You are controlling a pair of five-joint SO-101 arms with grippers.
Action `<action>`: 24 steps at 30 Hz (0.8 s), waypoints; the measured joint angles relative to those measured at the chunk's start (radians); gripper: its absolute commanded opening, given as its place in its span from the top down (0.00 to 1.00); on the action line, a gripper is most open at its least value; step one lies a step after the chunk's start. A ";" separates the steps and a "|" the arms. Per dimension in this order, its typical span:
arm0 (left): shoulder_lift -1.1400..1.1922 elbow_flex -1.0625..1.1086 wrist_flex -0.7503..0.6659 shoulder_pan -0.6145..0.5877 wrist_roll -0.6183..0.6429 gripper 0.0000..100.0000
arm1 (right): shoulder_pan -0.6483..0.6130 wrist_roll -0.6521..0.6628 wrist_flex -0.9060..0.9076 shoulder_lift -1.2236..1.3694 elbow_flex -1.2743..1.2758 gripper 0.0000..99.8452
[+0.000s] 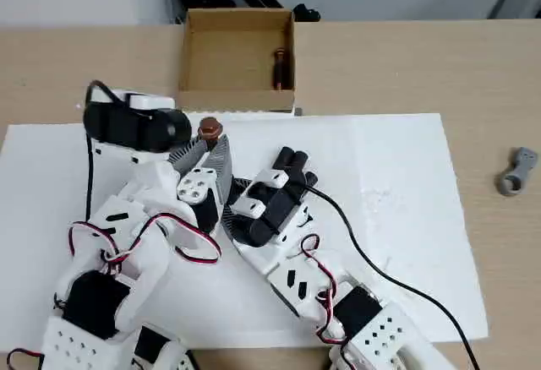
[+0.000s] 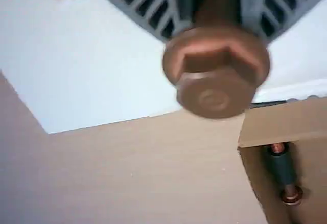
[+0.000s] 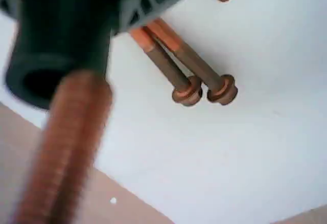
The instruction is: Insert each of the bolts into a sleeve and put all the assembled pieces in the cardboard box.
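Clamping a coppery hex-headed bolt point(image 2: 214, 73) between ribbed grey fingers point(image 2: 138, 4), the left gripper point(image 2: 214, 1) is holding it just before the cardboard box point(image 1: 238, 53) — the right gripper point(image 3: 87, 9) is squeezing a dark tubular sleeve point(image 3: 51, 65), the threaded shank at its mouth.

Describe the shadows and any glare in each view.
High view: even light, soft shadows on the white sheet, no glare. Left wrist view: a dull sheen on the bolt; the cardboard box is shaded inside. Right wrist view: the bore of the sleeve is dark.

Bright, even light casts soft, faint shadows on the white sheet point(image 1: 406, 243).
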 measured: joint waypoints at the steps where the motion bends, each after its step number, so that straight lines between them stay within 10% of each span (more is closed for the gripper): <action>1: 0.000 0.011 -0.005 0.000 -0.009 0.99 | 0.000 0.000 0.000 0.002 0.002 1.00; 24: 0.000 0.126 -0.137 0.000 0.003 0.99 | -0.002 0.000 0.002 0.002 0.002 1.00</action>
